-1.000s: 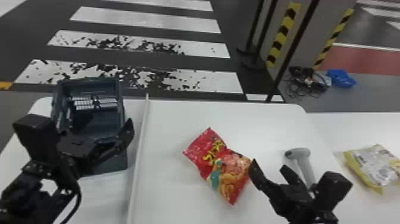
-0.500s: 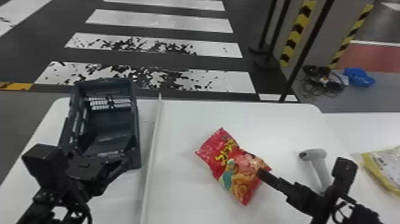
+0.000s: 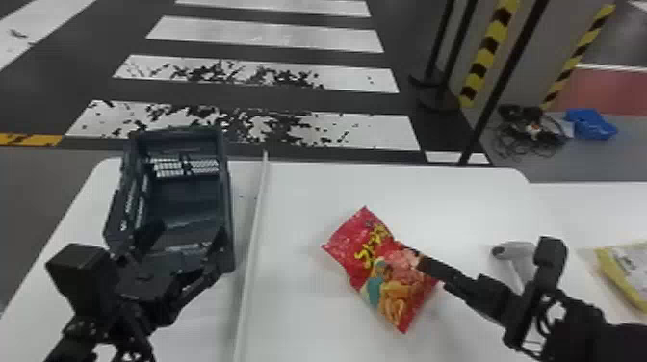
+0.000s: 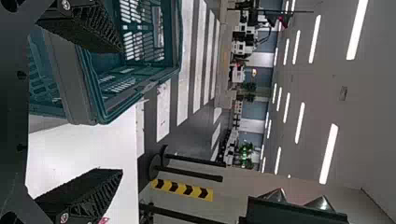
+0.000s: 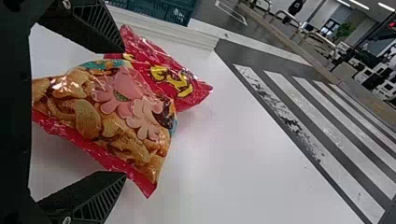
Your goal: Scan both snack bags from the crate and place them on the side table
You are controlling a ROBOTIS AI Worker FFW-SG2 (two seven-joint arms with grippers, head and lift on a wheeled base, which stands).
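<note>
The right gripper [image 3: 423,265], right of centre in the head view, has its fingers [image 5: 100,198] spread, with the red snack bag [image 3: 380,269] between them. The right wrist view shows one fingertip right by the bag's edge and the other just over its red border; neither squeezes it, and whether they touch it I cannot tell. The bag lies aslant on the white table [image 3: 298,192], a little right of the frame's centre. Its plain red part carries bold yellow lettering; the rest pictures golden curled snacks, pink flower shapes and a patch of teal.

The left gripper [image 3: 190,245], at lower left in the head view, also has its fingers parted, with nothing held between them. It is over the near end of the dark crate [image 3: 227,192], which stands left of centre with slotted walls. A long white strip [image 3: 251,231] runs between crate and red bag.

Farther out, the grey scanner [image 3: 517,255] lies just beyond the right gripper, on the right side of the frame. At the right edge, partly cut off, a yellow snack bag [image 3: 621,272] with a pale printed panel lies on the white side table [image 3: 577,207].
</note>
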